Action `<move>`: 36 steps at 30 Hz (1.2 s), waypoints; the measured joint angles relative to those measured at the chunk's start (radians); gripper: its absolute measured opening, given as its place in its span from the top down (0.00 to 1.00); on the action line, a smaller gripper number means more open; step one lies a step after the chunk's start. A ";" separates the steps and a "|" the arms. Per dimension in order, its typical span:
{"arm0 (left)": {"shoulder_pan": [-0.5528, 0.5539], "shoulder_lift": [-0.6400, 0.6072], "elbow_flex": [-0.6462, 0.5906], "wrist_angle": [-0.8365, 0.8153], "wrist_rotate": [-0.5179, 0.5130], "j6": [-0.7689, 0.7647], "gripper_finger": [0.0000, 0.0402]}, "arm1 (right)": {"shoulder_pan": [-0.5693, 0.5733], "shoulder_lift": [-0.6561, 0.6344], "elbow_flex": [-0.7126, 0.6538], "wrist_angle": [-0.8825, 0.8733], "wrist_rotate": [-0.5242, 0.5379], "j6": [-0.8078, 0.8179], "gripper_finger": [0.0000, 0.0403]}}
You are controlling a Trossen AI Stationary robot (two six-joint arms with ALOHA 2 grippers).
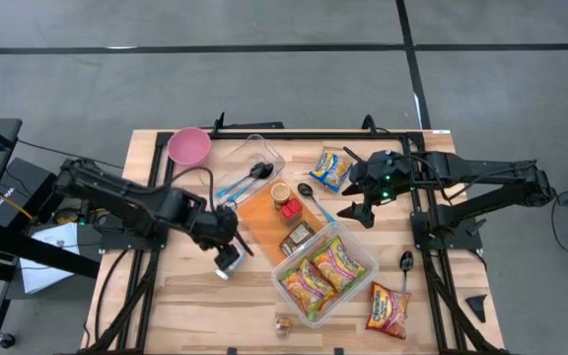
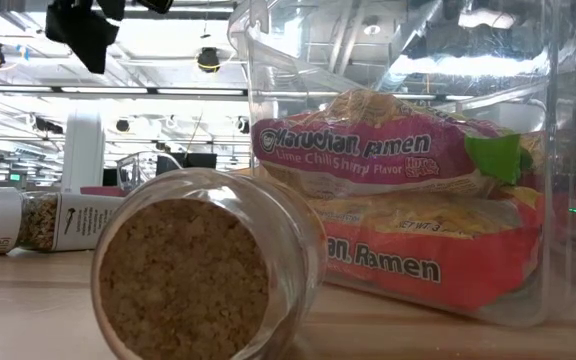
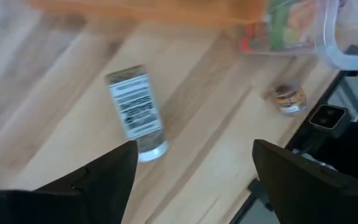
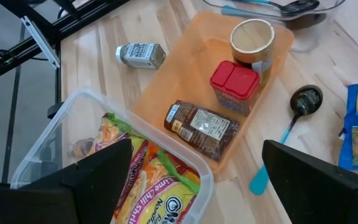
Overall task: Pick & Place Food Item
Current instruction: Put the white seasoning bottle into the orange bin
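Observation:
A spice jar (image 3: 137,112) with a white cap and a printed label lies on its side on the wooden table; it also shows in the high view (image 1: 228,264) and the low view (image 2: 48,220). My left gripper (image 3: 194,180) is open and hovers well above it (image 1: 223,245), touching nothing. My right gripper (image 4: 197,180) is open and empty. It hangs high over the table to the right of the orange tray (image 1: 264,212), near a black spoon (image 1: 314,197). The tray holds a tan cup (image 4: 252,38), a red-lidded jar (image 4: 234,84) and a dark packet (image 4: 202,127).
A clear bin (image 1: 358,258) holds ramen packs. A small round jar (image 1: 284,323) lies near the front edge. A loose ramen pack (image 1: 388,309), a blue-yellow packet (image 1: 331,168), a pink bowl (image 1: 189,146) and a clear tray with spoons (image 1: 249,168) lie around.

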 joint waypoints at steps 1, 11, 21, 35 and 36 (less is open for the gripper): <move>-0.007 0.000 -0.015 0.031 0.000 -0.002 0.21 | 0.000 0.000 0.000 0.001 -0.001 0.000 0.12; -0.014 0.074 -0.096 0.108 -0.028 -0.002 0.08 | 0.000 0.000 0.000 0.000 -0.001 0.000 0.12; -0.009 0.296 -0.102 0.090 -0.034 -0.125 0.01 | 0.000 0.000 0.000 -0.003 -0.024 -0.012 0.12; -0.008 0.438 -0.103 0.136 -0.131 -0.130 0.02 | 0.000 0.000 0.000 -0.003 -0.052 -0.027 0.12; -0.008 0.439 -0.110 0.146 -0.132 -0.130 0.02 | 0.000 0.000 0.000 -0.004 -0.052 -0.027 0.12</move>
